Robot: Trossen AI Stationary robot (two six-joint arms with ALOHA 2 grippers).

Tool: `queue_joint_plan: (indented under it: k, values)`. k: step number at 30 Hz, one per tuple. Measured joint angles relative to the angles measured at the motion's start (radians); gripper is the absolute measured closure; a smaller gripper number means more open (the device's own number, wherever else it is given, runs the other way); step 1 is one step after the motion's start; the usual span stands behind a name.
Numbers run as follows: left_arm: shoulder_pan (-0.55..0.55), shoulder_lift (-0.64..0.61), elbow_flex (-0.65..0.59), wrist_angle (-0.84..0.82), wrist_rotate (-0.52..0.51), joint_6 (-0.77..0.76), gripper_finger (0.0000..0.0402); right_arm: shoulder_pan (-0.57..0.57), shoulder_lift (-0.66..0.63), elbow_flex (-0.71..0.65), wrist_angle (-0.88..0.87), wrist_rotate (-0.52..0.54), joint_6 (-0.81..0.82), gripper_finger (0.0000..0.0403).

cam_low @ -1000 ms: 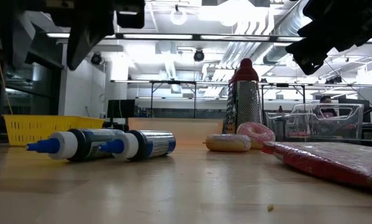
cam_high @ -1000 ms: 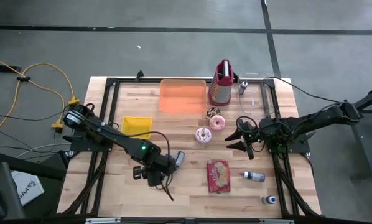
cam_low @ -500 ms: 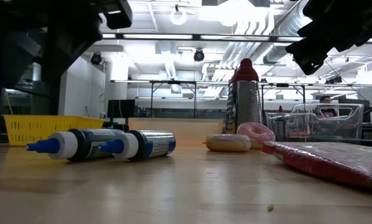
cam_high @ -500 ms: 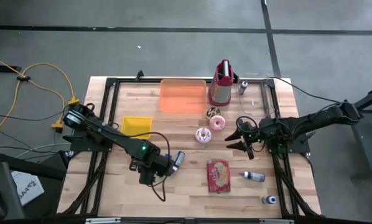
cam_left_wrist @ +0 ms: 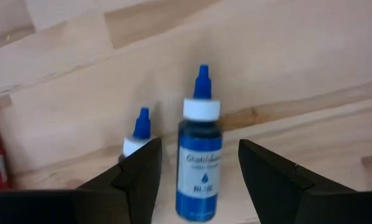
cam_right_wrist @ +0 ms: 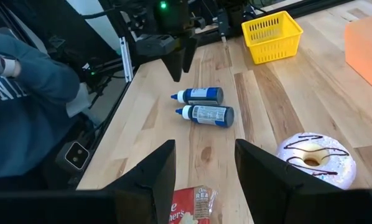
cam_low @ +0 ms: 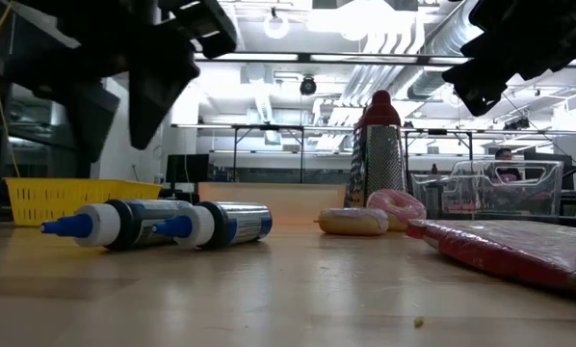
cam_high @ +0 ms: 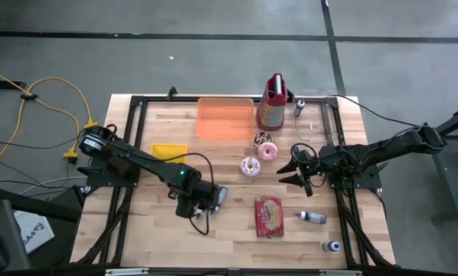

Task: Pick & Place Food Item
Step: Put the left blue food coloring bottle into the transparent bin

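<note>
Left gripper (cam_high: 204, 208) hangs above the table w/ fingers (cam_left_wrist: 136, 177) about half open, nothing between them. Right under it lie two blue bottles (cam_left_wrist: 197, 163) side by side, white collars & blue tips; in the wrist view one sits in the gap between the fingers, the other (cam_left_wrist: 136, 132) partly behind a finger. In the low view both bottles (cam_low: 153, 224) lie flat on the wood, tips pointing away from the food, dark arm overhead, not touching them.

Right gripper (cam_high: 292, 170) hovers over the table's right half, fingers (cam_right_wrist: 150, 180) parted, empty, pointing toward the middle of the table. Near it, toward the table centre: pink frosted donut (cam_high: 268, 151), a white-iced donut (cam_high: 250, 166) w/ pink rim just beside that, & a chocolate-drizzled donut (cam_high: 261, 138) touching or nearly touching the pink one. All donuts lie on the wood, none held.

Red snack packet (cam_high: 269, 216) lies flat nearer the front edge, between the bottles & a small blue bottle (cam_high: 313, 218); another small bottle (cam_high: 332, 246) sits near the front right corner.

Further back: orange tray (cam_high: 225, 119), metal grater w/ red handle (cam_high: 273, 103) upright beside it, clear container (cam_high: 319, 119) at the back right. Yellow basket (cam_high: 168, 152) on the left side, partly under the left arm.

A person's sleeve (cam_right_wrist: 30, 106) shows beyond the table edge in the right wrist view.
</note>
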Motion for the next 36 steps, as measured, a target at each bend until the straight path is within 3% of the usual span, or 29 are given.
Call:
queue_joint_plan:
  k: [36]
  values:
    - [0.127, 0.160, -0.003, 0.085, -0.007, 0.102, 0.0197, 0.000, 0.000, 0.000, -0.019, 0.004, 0.000, 0.0251]
